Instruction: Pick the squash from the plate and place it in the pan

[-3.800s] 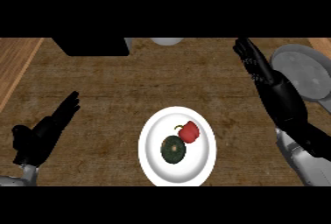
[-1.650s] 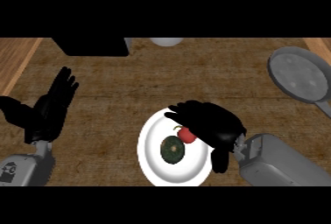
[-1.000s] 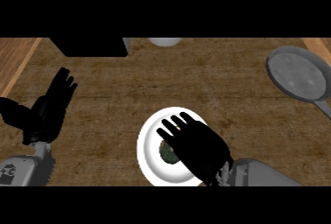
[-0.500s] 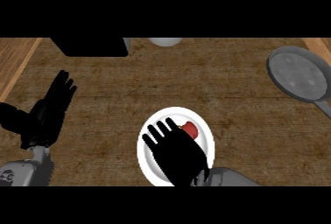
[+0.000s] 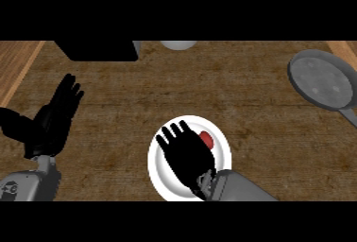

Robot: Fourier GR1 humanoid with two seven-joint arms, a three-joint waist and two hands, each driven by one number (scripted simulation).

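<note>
A white plate (image 5: pixel 222 147) lies on the wooden counter at lower centre. My right hand (image 5: pixel 185 153) is spread flat over the plate's middle with straight fingers pointing away from me. It covers the dark green squash, which is hidden. A red vegetable (image 5: pixel 206 138) peeks out beside the hand at the plate's right. The grey pan (image 5: pixel 321 83) sits at the upper right, its handle running toward the right edge. My left hand (image 5: pixel 50 122) rests open at the left, fingers up, away from the plate.
A black box (image 5: pixel 97 49) stands at the counter's back left. A pale round object (image 5: pixel 178 45) shows at the back centre. Lighter wooden borders (image 5: pixel 17 66) run along the counter's left and right sides.
My right hand came in from the right, swung over the plate and has slid leftward to cover the squash; the red vegetable shows again. The left hand has stayed almost still.
</note>
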